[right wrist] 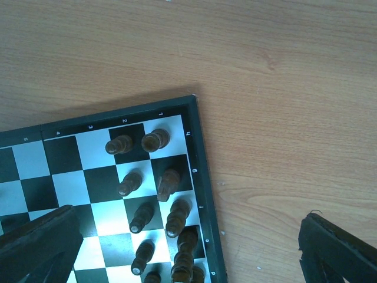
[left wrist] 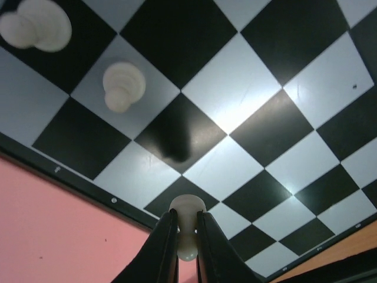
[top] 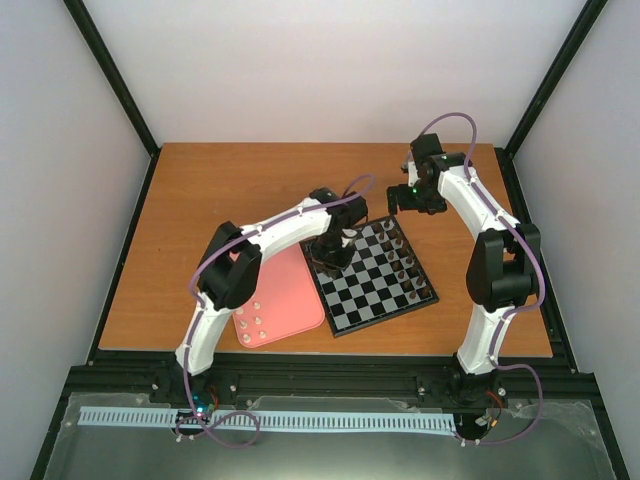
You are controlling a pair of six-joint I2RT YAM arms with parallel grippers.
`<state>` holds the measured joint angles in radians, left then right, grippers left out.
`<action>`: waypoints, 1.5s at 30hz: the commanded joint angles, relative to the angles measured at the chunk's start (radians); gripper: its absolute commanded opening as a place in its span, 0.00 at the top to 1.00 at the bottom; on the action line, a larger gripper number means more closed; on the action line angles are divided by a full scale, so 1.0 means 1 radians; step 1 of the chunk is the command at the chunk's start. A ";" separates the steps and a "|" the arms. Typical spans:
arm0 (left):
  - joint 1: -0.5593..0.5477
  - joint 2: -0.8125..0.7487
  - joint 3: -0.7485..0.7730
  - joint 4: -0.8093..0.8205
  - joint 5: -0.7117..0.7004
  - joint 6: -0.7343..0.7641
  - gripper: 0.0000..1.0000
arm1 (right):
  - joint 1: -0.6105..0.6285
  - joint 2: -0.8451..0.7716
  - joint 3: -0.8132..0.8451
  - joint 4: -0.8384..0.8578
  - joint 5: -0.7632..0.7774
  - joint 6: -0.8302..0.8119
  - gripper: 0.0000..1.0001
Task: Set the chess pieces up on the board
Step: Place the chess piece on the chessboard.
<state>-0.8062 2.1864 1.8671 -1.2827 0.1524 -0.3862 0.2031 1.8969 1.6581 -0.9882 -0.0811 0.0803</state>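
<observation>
The board [top: 352, 312] lies at the table's middle, with dark brown pieces [top: 405, 262] along its right side. My left gripper [top: 329, 255] hovers over the board's left edge and is shut on a cream chess piece [left wrist: 187, 227], held above a square by the rim. Two more cream pieces [left wrist: 122, 87] stand on the board's squares [left wrist: 253, 76] in the left wrist view. My right gripper [top: 415, 203] is open and empty above the board's far right corner; its fingers [right wrist: 330, 250] frame the dark pieces [right wrist: 168, 184].
A pink tray [top: 290, 290] with several cream pieces [top: 257, 323] lies left of the board, and its surface [left wrist: 53, 230] shows under my left gripper. Bare wood table [right wrist: 283, 76] lies beyond the board's corner.
</observation>
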 commanded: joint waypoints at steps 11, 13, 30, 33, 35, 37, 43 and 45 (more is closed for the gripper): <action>-0.001 0.073 0.076 0.016 -0.029 0.000 0.99 | -0.004 -0.013 0.007 0.030 -0.005 -0.014 0.00; -0.002 0.080 0.081 0.021 -0.035 0.003 0.99 | -0.007 -0.014 0.009 0.030 -0.004 -0.016 0.00; 0.001 0.143 0.135 0.016 -0.051 0.008 0.99 | -0.022 -0.014 0.006 0.027 -0.013 -0.016 0.00; 0.002 0.151 0.140 0.011 -0.054 0.015 0.99 | -0.024 -0.012 0.008 0.027 -0.015 -0.017 0.00; 0.002 0.153 0.140 0.008 -0.056 0.019 0.99 | -0.025 -0.011 0.007 0.026 -0.016 -0.017 0.00; 0.005 0.153 0.139 0.005 -0.058 0.022 0.98 | -0.026 -0.012 0.005 0.026 -0.017 -0.017 0.00; 0.010 0.147 0.125 0.012 -0.054 0.022 0.91 | -0.027 -0.012 -0.003 0.028 -0.023 -0.019 0.00; 0.010 0.145 0.125 0.012 -0.056 0.021 0.90 | -0.027 -0.013 -0.003 0.028 -0.025 -0.019 0.00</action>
<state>-0.8024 2.3089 1.9759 -1.2751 0.1120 -0.3824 0.1890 1.8969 1.6577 -0.9714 -0.0948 0.0704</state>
